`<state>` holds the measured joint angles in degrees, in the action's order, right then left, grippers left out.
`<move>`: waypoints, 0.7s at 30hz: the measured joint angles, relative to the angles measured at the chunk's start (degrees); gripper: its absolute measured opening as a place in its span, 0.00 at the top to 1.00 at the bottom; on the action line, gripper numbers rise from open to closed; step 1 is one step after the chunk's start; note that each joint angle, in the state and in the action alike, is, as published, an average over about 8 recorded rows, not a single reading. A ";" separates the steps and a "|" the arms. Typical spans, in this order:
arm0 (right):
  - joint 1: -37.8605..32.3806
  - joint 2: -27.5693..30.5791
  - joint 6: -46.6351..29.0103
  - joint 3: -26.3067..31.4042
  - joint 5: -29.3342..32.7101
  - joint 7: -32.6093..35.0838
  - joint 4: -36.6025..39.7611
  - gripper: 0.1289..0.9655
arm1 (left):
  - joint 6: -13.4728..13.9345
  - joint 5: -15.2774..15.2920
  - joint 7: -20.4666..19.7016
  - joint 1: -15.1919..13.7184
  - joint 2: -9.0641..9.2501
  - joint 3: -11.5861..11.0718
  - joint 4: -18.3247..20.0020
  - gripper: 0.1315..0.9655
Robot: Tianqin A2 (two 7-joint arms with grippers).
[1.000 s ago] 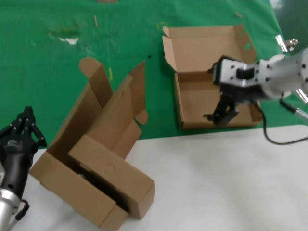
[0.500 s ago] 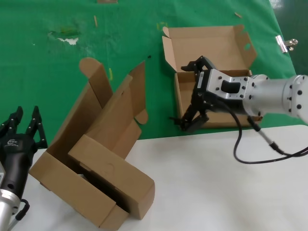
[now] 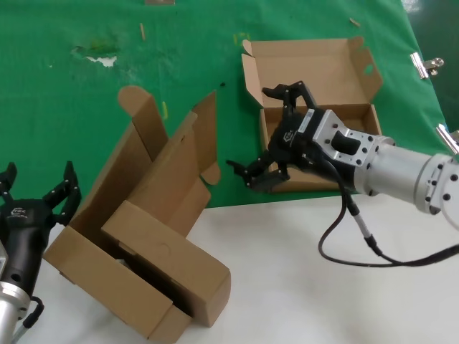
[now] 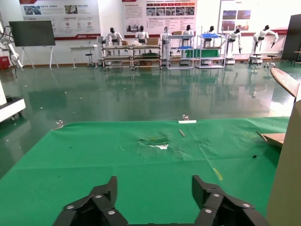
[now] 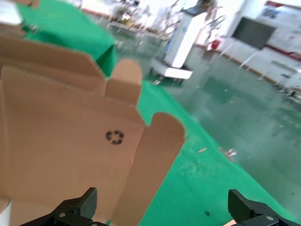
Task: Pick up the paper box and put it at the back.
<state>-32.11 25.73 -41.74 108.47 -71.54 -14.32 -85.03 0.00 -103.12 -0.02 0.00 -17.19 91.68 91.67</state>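
Nearest, on the white worktop (image 3: 323, 301), lies the long brown carton (image 3: 165, 276), pushed into the bigger carton (image 3: 154, 186) with the round-ended flap. The left gripper (image 3: 36, 197) waits at the worktop's near left corner, fingers spread and empty. Farther in, the right gripper (image 3: 269, 136) hovers, fingers wide apart, at the left front corner of the paper box (image 3: 315, 93), holding nothing. The paper box rests open on the green cloth (image 3: 107, 93) at the right, its hinged lid lying back toward the far edge. It looks light and thin-walled, stiff along its folds but easy to crush; one upright side wall seems the best place to pinch. The cloth's ragged white patch (image 3: 106, 60) lies far left.
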 joint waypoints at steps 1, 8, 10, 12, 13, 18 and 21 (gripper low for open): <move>0.75 -0.19 0.94 -0.38 -0.71 0.32 -0.15 0.00 | 0.00 0.00 0.00 0.00 0.00 0.00 0.00 0.61; 5.96 -1.58 7.68 -3.09 -5.81 2.64 -1.22 0.00 | 0.00 0.00 0.02 0.00 0.00 0.00 0.00 0.38; 7.41 -1.97 9.60 -3.86 -7.27 3.29 -1.53 0.00 | 0.00 0.00 0.03 0.00 0.00 0.00 0.00 0.36; 8.92 -2.37 11.55 -4.65 -8.74 3.96 -1.84 0.00 | 0.00 0.00 0.03 0.00 0.00 0.00 0.00 0.31; 9.67 -2.57 12.53 -5.04 -9.48 4.30 -1.99 0.00 | 0.00 0.00 0.03 0.00 0.00 0.00 0.00 0.28; 13.37 -3.56 17.39 -7.00 -13.15 5.96 -2.77 0.00 | 0.00 -0.01 0.02 0.00 0.00 0.00 0.00 0.18; 15.57 -4.14 20.25 -8.15 -15.33 6.95 -3.22 0.00 | 0.00 -0.01 0.01 0.00 0.00 0.00 0.00 0.13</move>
<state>-16.54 21.59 -21.50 100.32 -86.87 -7.37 -88.25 0.00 -103.13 0.00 0.00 -17.19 91.67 91.67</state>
